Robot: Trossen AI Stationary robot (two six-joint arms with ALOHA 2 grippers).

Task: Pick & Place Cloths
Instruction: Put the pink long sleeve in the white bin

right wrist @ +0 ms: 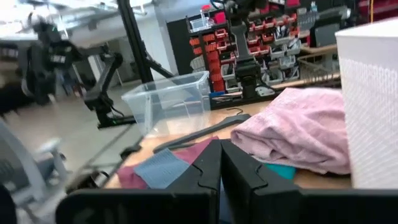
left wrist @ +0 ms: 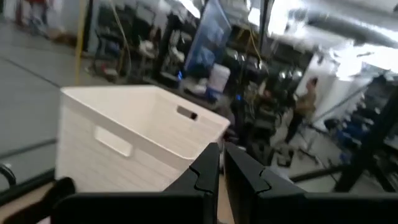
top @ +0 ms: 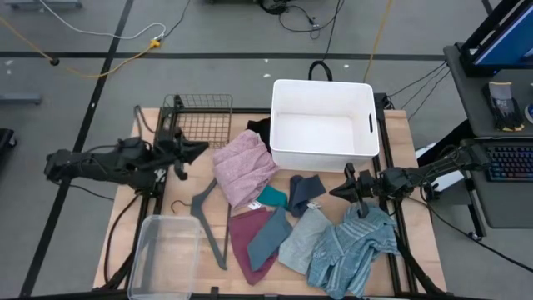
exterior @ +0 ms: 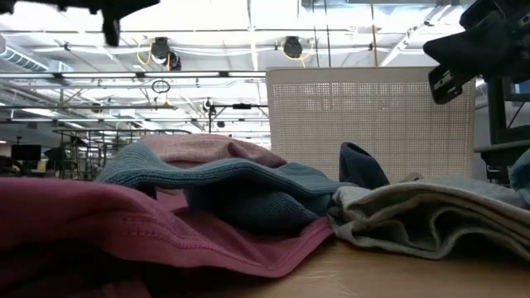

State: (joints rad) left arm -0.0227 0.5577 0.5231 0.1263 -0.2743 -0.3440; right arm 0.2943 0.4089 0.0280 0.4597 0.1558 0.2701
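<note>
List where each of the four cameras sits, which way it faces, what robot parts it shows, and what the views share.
High: overhead, straight down; both arms, left gripper, right gripper, white bin, pink cloth.
Low: table height, across maroon cloth toward the bin; arms above.
Left wrist: behind shut fingers, facing the bin.
Right wrist: behind shut fingers, facing pink cloth, clear tub.
Shared: all show the bin.

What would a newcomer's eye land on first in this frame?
The empty white bin at the table's far edge, and the spread of cloths in front of it: the pink cloth nearest the bin, the blue striped cloth at the near right corner. Both grippers hang shut above the table, left gripper by the wire basket, right gripper over the striped cloth's edge.
</note>
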